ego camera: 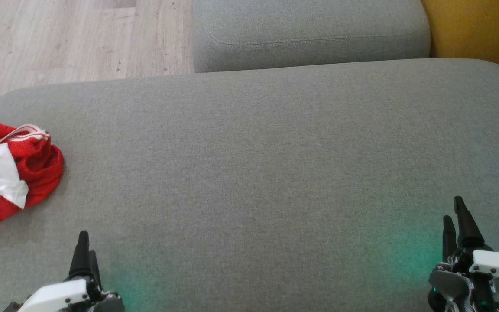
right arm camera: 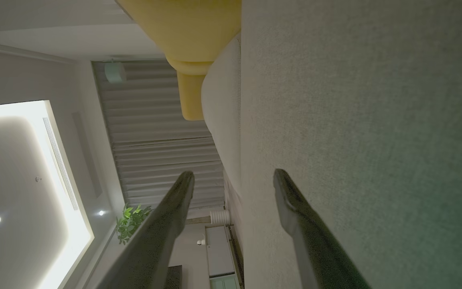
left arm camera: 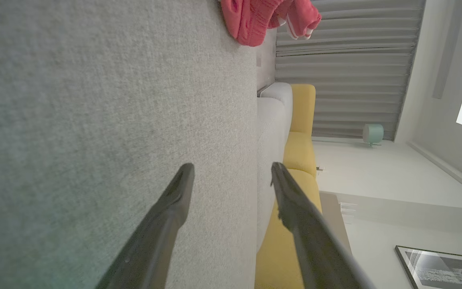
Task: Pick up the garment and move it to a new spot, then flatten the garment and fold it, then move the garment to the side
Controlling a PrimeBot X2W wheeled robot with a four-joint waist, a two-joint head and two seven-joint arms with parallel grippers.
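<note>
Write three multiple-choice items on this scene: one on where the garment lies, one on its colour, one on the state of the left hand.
1. Where does the garment lie?
A. On a wooden table
B. At the left end of the grey cushion
C. In a laundry basket

2. What colour is the garment?
A. Red with white trim
B. Blue with yellow trim
C. Plain black

3. How does the left hand stand?
A. Shut on the garment
B. Shut, empty
C. Open, holding nothing

Key:
1 B: the head view shows it crumpled on the cushion's left end.
2 A: the cloth is red with white bands.
3 C: its fingers stand apart with nothing between them.
</note>
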